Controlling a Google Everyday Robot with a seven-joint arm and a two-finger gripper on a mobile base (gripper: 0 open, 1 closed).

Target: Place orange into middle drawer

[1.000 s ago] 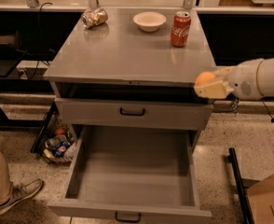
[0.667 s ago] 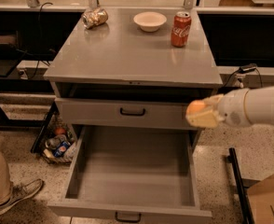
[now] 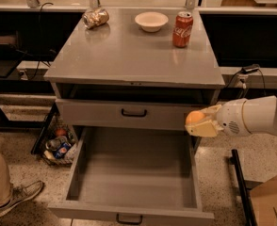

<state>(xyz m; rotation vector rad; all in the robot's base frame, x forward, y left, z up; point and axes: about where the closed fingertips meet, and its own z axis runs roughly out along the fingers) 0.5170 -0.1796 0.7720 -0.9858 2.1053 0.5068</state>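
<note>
Middle drawer: wide, deep grey metal middle drawer (image 3: 134,173) with a small black handle, pulled out, lower centre of frame.
Gripper: cream two-finger gripper (image 3: 200,124) on a white arm, right centre of frame, fingers clamped on the fruit.
Orange: small round orange-yellow orange (image 3: 194,117), held just above the drawer's right wall, level with the grey upper drawer front (image 3: 96,113).
Change: gripper and orange sit lower and further left than 0.7 s ago.
Cabinet top: flat grey cabinet top (image 3: 129,55), upper centre, bearing a red cola can (image 3: 182,29), a white bowl (image 3: 151,21) and a crumpled shiny packet (image 3: 95,18).
</note>
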